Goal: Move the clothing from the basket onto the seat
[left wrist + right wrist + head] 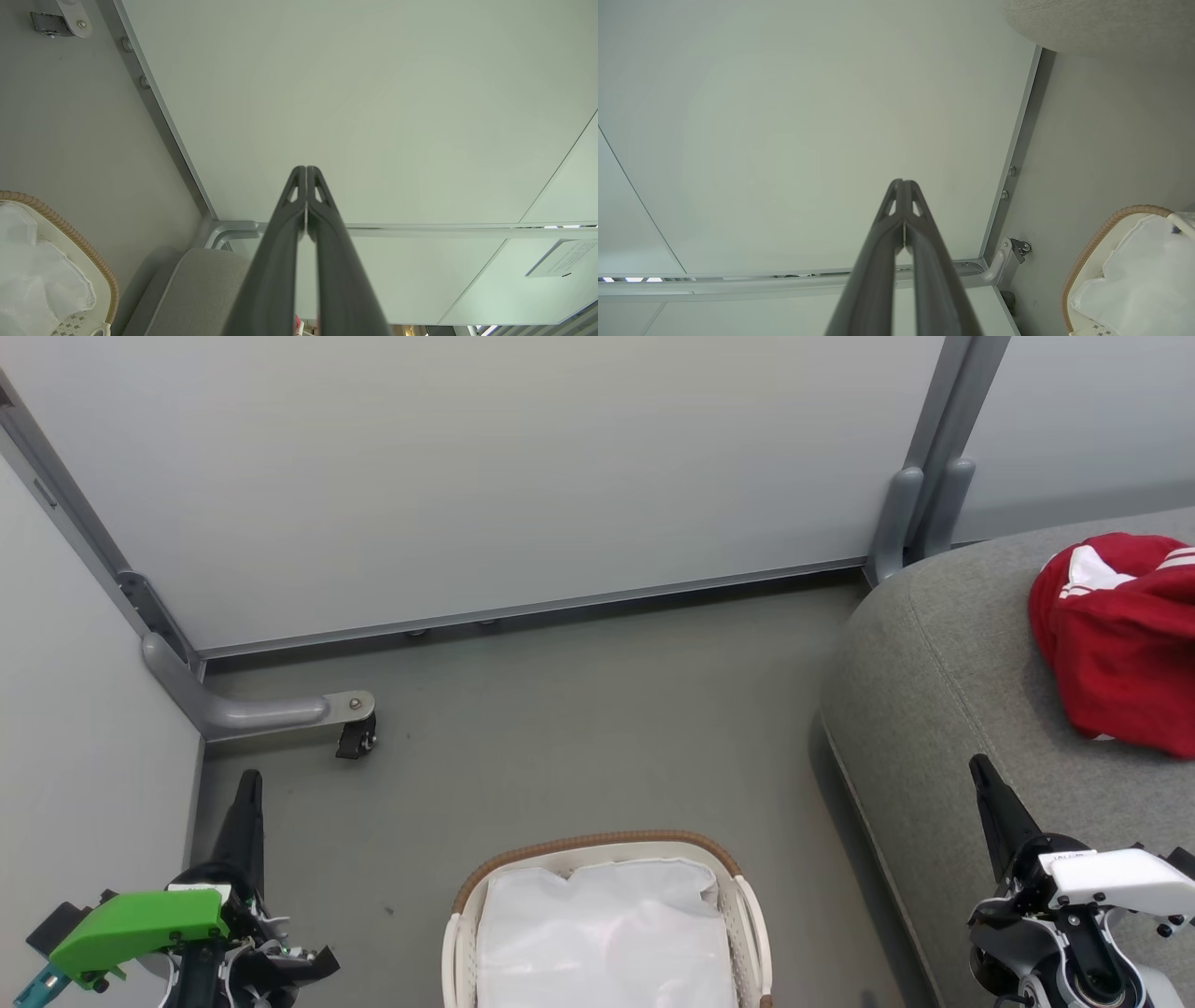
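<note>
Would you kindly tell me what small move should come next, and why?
Probably tilt the head down to check the near end of the basket, cut off here: the part in view holds a white liner and no red, the clothing lies on the seat, and the left gripper and right gripper are shut, empty.

The right tool (903, 183) is closed; basket (1092, 245) lower right.

Seat (934, 691) showing matt, rough woven cloth. Clothing (1120, 644) looking soft, smooth. Basket (754, 919) showing perforated plastic, woven rim (597, 838); liner (597, 924) looking thin cloth. Panel (523, 467) looking smooth, matt.
</note>
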### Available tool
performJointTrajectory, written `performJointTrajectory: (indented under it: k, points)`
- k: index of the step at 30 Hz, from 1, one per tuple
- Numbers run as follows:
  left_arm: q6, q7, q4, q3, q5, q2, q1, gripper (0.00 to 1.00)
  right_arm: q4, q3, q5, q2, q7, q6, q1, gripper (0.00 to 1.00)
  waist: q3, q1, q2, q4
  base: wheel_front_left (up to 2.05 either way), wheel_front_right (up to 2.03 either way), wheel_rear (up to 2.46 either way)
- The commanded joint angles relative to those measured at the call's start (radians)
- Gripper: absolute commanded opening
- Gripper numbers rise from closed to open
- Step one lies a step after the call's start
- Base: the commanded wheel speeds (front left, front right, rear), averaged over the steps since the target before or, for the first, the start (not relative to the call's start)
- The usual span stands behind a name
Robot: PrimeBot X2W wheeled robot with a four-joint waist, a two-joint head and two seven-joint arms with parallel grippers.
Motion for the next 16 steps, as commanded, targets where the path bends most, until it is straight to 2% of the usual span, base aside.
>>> performJointTrajectory:
  k: [1, 16]
  points:
    - [-0.005, 0.004, -0.002, 0.002, -0.003, 0.004, -0.011, 0.0, -0.005, -0.002, 0.003, -0.006, 0.003, 0.0, -0.009, 0.0, 0.0, 0.0, 0.0, 0.0, 0.0, 0.0, 0.0]
    - [-0.005, 0.004, -0.002, 0.002, -0.003, 0.004, -0.011, 0.0, -0.004, -0.002, 0.003, -0.006, 0.003, 0.0, -0.009, 0.0, 0.0, 0.0, 0.0, 0.0, 0.0, 0.0, 0.0]
